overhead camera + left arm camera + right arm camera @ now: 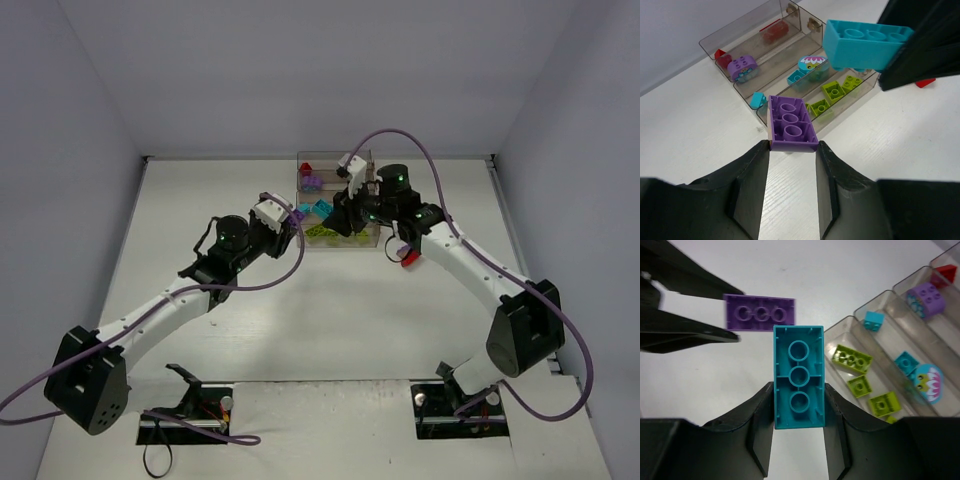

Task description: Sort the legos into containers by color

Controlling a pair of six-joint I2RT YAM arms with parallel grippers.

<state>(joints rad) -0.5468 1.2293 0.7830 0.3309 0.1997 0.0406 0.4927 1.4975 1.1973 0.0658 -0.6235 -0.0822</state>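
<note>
My left gripper is shut on a purple brick, held in the air just in front of the rack's left end. My right gripper is shut on a long teal brick, held close beside the purple one. The tiered clear rack holds a red brick in the back tray and a purple brick in the next tray forward. The third tray holds teal bricks. The front tray holds lime bricks.
A loose red brick lies on the table right of the rack, under the right arm. A small red piece sits at the back tray's left end. White walls enclose the table on three sides.
</note>
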